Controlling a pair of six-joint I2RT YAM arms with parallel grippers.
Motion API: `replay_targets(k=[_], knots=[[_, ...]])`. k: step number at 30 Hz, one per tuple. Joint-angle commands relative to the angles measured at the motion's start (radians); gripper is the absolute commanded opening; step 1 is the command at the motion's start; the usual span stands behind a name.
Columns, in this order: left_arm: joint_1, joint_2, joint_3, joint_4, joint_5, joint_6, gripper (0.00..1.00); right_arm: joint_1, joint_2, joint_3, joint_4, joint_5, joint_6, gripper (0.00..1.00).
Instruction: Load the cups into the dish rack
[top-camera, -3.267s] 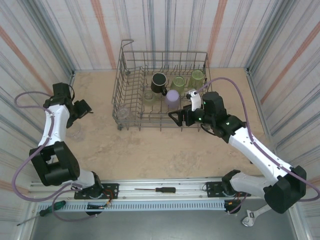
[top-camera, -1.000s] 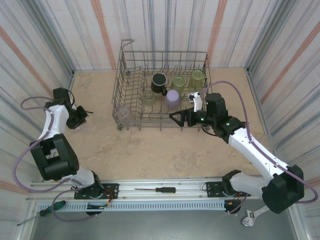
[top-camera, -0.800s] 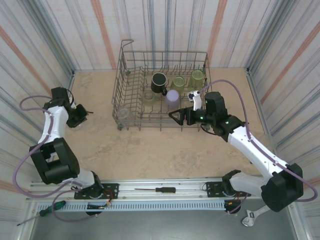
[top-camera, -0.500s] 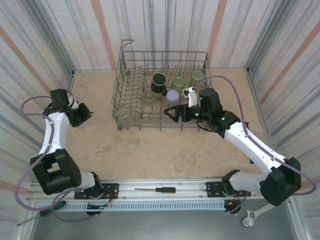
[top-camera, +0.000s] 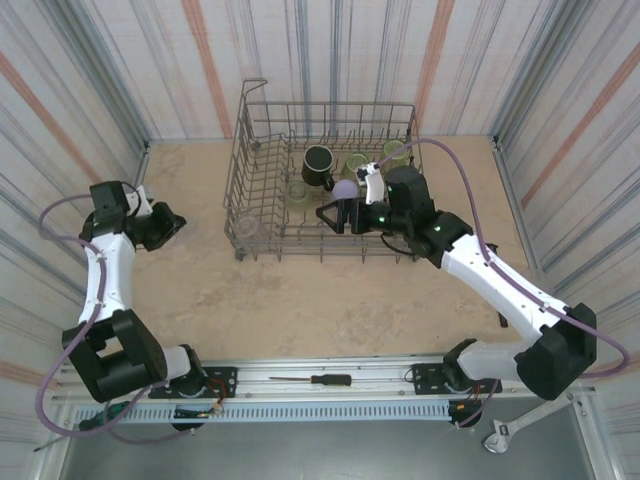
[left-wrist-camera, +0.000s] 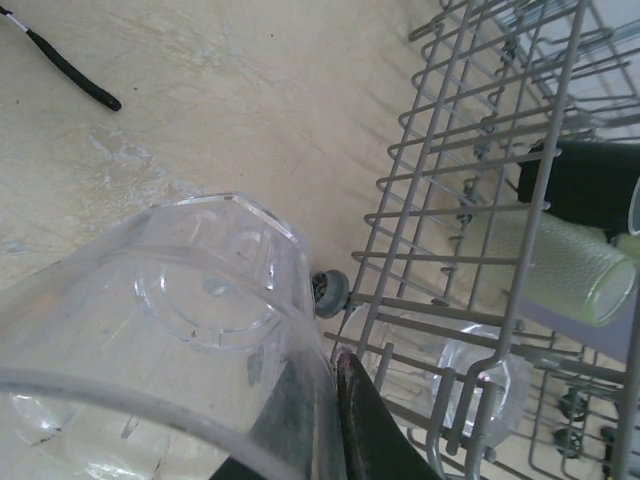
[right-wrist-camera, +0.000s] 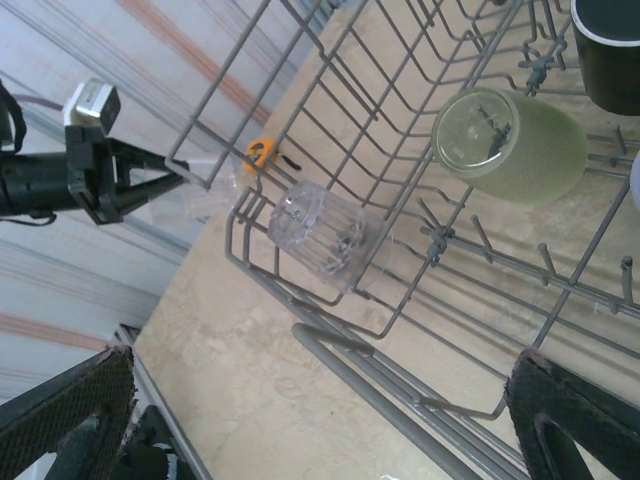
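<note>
Grey wire dish rack (top-camera: 240, 170) holds a black mug (top-camera: 318, 163) toward its far side; beside the mug are olive-green tumblers (top-camera: 396, 152) and a lavender cup (top-camera: 343, 190); a clear cup (right-wrist-camera: 318, 235) lies tilted in the rack's near-left corner; over the rack's near edge hangs the right gripper (top-camera: 330, 215), fingers spread wide and empty; well left of the rack, the left gripper (top-camera: 165, 226) pinches the wall of a second clear cup (left-wrist-camera: 170, 330).

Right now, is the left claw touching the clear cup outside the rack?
Touching. In the left wrist view a dark finger of the left claw presses against the wall of the clear cup, with no gap.
</note>
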Motion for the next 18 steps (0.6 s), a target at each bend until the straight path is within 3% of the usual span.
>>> replay_targets(k=[1,8,14,18], knots=[[0.013,-0.035,-0.011,0.07,0.1,-0.037,0.0,0.009,0.031,0.046,-0.041,0.016,0.031,0.99],[0.011,-0.035,-0.018,0.074,0.116,-0.035,0.0,0.006,0.046,0.056,-0.039,0.017,0.029,0.99],[0.01,-0.029,0.055,0.023,0.137,-0.075,0.0,-0.085,0.091,0.078,-0.052,-0.073,0.003,0.99],[-0.014,-0.046,0.078,0.085,0.175,-0.161,0.0,-0.137,0.099,0.075,-0.047,-0.139,-0.002,0.99]])
